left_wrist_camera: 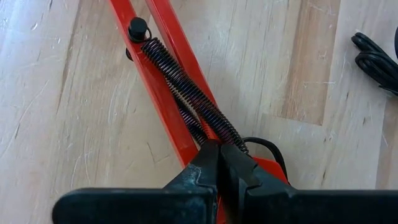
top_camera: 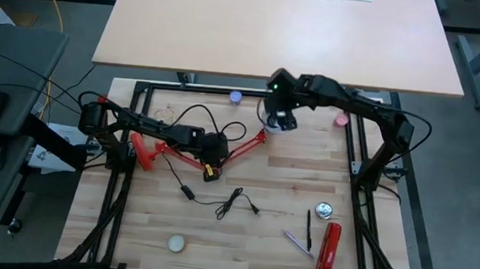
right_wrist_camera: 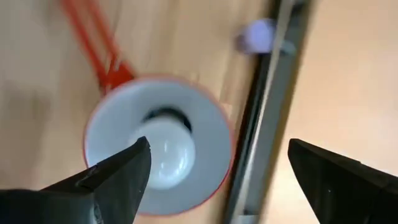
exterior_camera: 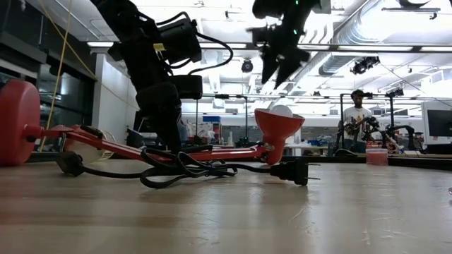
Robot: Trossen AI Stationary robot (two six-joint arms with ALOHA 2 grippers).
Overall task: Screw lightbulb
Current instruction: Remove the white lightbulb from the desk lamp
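Observation:
A red desk lamp (top_camera: 171, 151) lies on its side on the wooden table, base (exterior_camera: 18, 123) at the left, shade (exterior_camera: 277, 130) opening upward. The white lightbulb (exterior_camera: 282, 110) sits in the white-lined shade (right_wrist_camera: 106, 124); in the right wrist view the lightbulb (right_wrist_camera: 165, 152) shows in the shade's middle. My right gripper (exterior_camera: 281, 69) hangs open above the shade, clear of the bulb; its left finger partly hides the shade in the right wrist view. My left gripper (left_wrist_camera: 217, 163) is shut, down on the lamp's arm (left_wrist_camera: 177, 118) near the table's middle. My left gripper bears with its shut fingers (left_wrist_camera: 205, 171) on the lamp's arm at the lower end of the two dark springs (left_wrist_camera: 214, 127). It comes slanting down from the table's left. The fingers hide whether any metal is pinched between them. The lamp arm lies low over the table.
The lamp's black cord (top_camera: 218, 202) loops over the near middle of the table, its plug (exterior_camera: 293, 171) at the right end of the loops. A red tool (top_camera: 329, 247), pens (top_camera: 308, 228) and a round metal piece (top_camera: 325, 210) lie near right; a cream ball (top_camera: 177, 244) near left. A person (exterior_camera: 357, 116) stands beyond.

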